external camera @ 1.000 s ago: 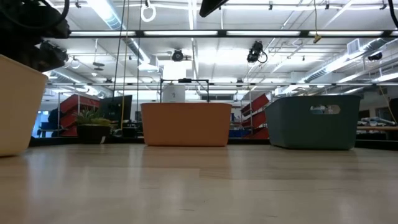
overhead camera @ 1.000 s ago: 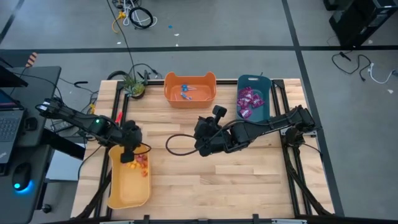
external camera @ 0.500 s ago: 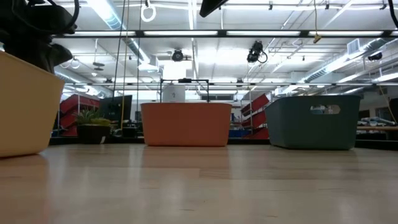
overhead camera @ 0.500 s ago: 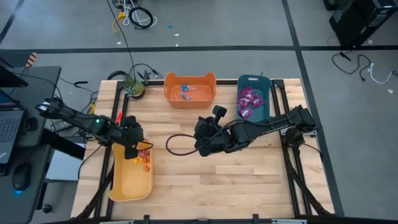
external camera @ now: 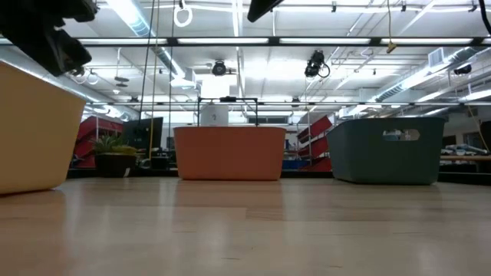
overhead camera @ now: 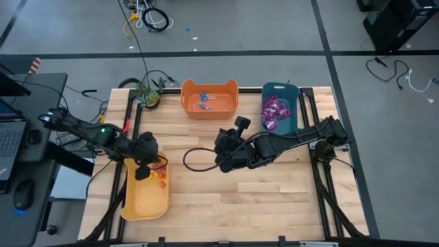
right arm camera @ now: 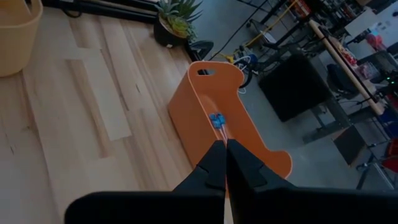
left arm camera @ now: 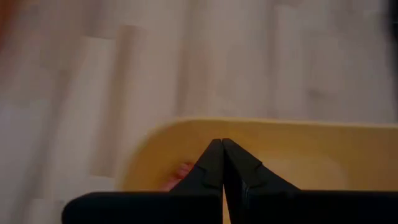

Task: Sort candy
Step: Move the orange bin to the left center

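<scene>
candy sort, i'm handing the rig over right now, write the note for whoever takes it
Left tool: shut, empty, over the yellow bin.
Right tool: shut, empty, above mid-table.
Candy: orange and red pieces in the yellow bin; blue lollipops in the orange bin; purple packets in the teal bin.
Done: every visible candy is binned.
Left: no loose candy visible on the table.

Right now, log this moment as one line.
left gripper: shut, over yellow bin | right gripper: shut, mid-table | candy: sorted in bins
</scene>
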